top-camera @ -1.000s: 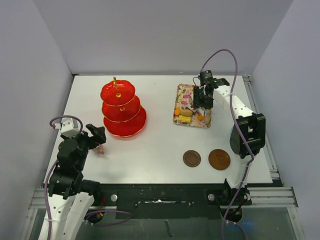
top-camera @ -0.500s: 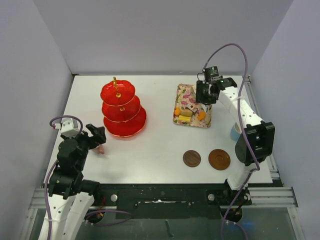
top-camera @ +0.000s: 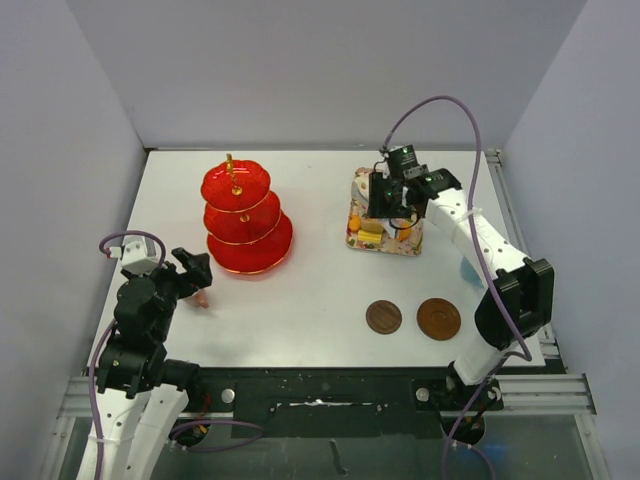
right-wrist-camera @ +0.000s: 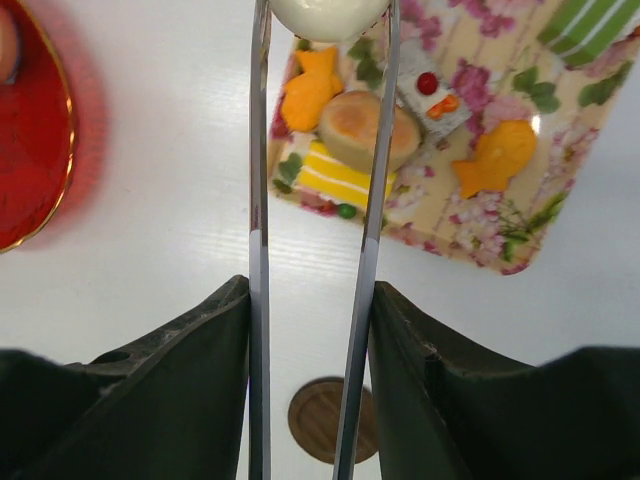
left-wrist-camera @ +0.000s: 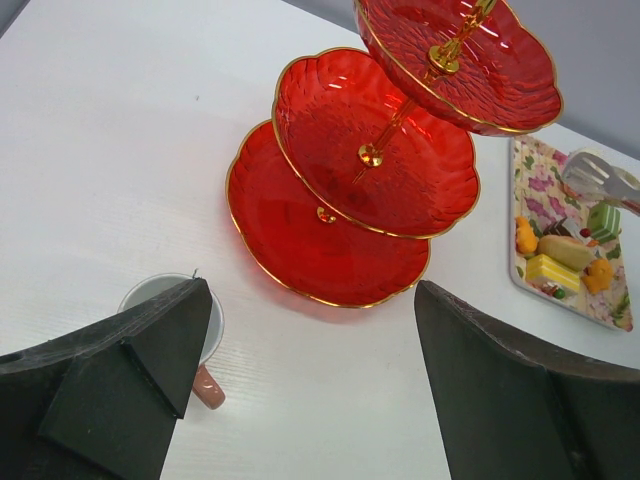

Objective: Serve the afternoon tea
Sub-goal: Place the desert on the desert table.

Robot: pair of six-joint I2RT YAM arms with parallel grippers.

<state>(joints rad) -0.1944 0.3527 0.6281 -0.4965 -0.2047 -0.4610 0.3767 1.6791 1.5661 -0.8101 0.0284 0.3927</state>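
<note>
Top view: three-tier stand [top-camera: 246, 225] upright on the left half of the surface [top-camera: 310, 280], tiers look bare. Left tool [top-camera: 193, 272] sits near-left of it, with the pink cup [top-camera: 203, 297] just beside. Right tool [top-camera: 389, 200] hangs over the floral tray [top-camera: 412, 248] at far right. Two brown saucers [top-camera: 383, 317] [top-camera: 439, 319] lie side by side nearer the arm bases, nothing on them. Left wrist: tool fingers wide apart, gripping nothing. The cup stands upright on the surface by the left finger and the stand is just beyond it, apart from the cup. Right wrist: tool clamped on metal tongs [right-wrist-camera: 258, 200] – a pale round piece [right-wrist-camera: 328, 12] sits between the tong tips, above the tray. Small cakes [right-wrist-camera: 365, 130] are on the tray – orange fish shapes, a round bun, a yellow striped slice, a green striped piece at the corner. The stand's rim shows at the left edge and one saucer below.
</note>
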